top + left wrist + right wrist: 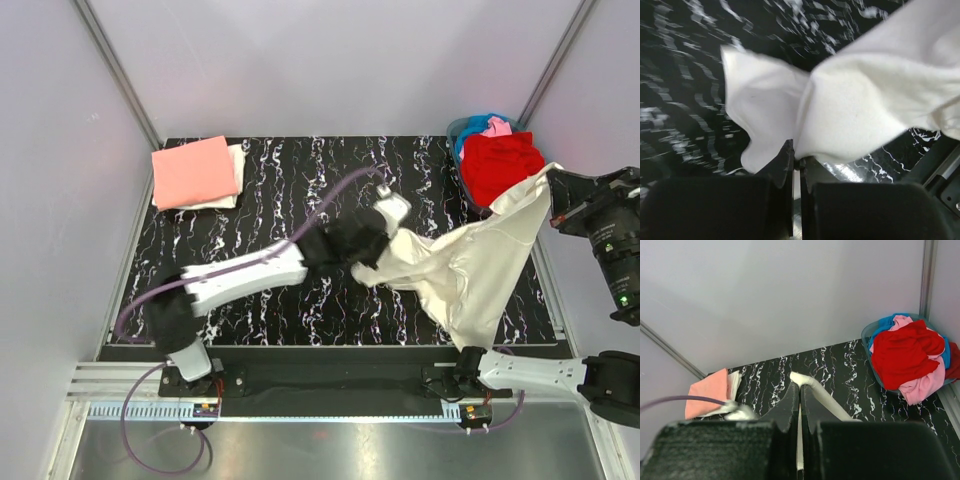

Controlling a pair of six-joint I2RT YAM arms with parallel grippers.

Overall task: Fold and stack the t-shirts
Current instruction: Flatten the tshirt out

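Note:
A large cream t-shirt (465, 262) hangs stretched between both grippers over the right half of the black marble table. My left gripper (385, 238) is shut on its left edge; the left wrist view shows the cloth (840, 105) pinched at the fingertips. My right gripper (552, 190) is shut on its upper right corner, raised; the right wrist view shows a strip of cream cloth (822, 397) between the fingers. A folded salmon-pink shirt (195, 171) lies on a folded white one (236, 170) at the back left. Red (500, 165), pink (497, 127) and blue (470, 135) shirts fill a basket.
The basket (456, 130) stands at the back right corner, also in the right wrist view (867, 335). Grey walls and metal posts enclose the table (300, 300). A purple cable (330, 200) loops over the left arm.

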